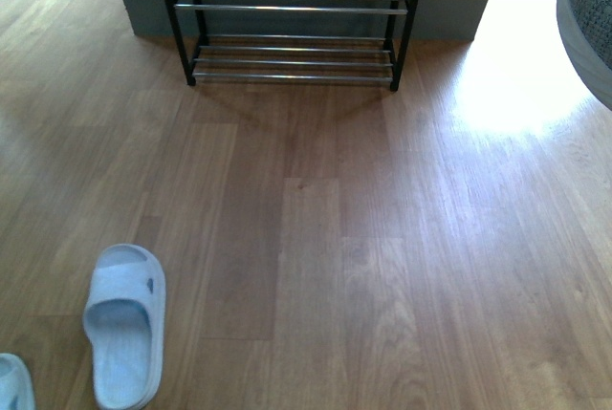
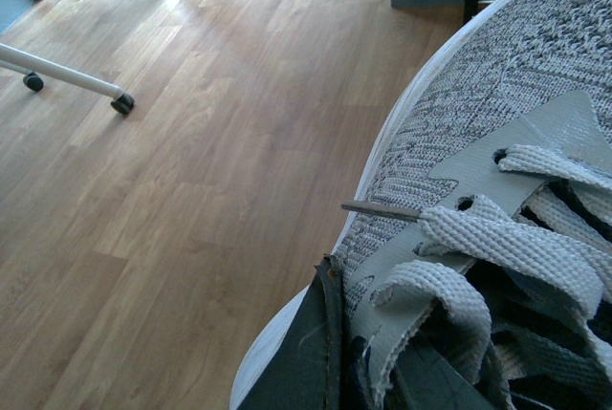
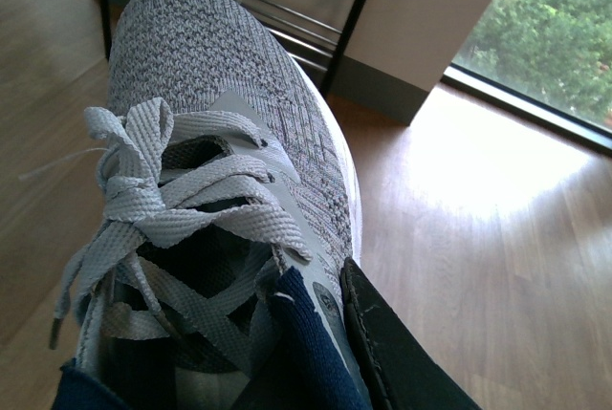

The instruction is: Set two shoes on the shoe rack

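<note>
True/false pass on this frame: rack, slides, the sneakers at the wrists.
1. The shoe rack's visible tiers hold no shoes. True.
2. A pale slide sandal sits on the rack's bottom tier. False: it lies on the wood floor, well apart from the rack.
3. In the right wrist view, a grey knit sneaker points its toe towards the rack. True.
4. The other sneaker, in the left wrist view, has no laces. False: pale flat laces cross it.
</note>
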Available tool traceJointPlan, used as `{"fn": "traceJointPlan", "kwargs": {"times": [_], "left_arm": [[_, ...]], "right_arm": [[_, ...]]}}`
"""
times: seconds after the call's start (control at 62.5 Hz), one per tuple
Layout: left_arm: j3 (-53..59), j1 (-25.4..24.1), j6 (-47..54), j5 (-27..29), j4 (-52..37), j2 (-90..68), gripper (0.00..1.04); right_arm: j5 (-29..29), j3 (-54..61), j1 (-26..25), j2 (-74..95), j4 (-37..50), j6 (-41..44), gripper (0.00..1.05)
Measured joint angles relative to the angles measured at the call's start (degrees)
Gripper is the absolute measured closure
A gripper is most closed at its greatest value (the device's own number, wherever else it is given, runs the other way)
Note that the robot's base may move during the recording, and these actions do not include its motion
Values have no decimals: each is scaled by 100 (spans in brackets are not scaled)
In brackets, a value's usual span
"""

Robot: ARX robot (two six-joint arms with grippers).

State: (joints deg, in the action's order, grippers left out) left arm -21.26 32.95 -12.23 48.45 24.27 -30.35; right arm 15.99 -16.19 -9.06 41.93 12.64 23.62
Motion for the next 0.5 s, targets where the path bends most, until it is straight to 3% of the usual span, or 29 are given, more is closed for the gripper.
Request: {"fn": "traceJointPlan", "kwargs": {"times": [0.496], "left_arm": [[0, 0, 0, 9, 0, -2, 104]], "right_arm": [[11, 0, -2, 0, 0, 0, 104]]}}
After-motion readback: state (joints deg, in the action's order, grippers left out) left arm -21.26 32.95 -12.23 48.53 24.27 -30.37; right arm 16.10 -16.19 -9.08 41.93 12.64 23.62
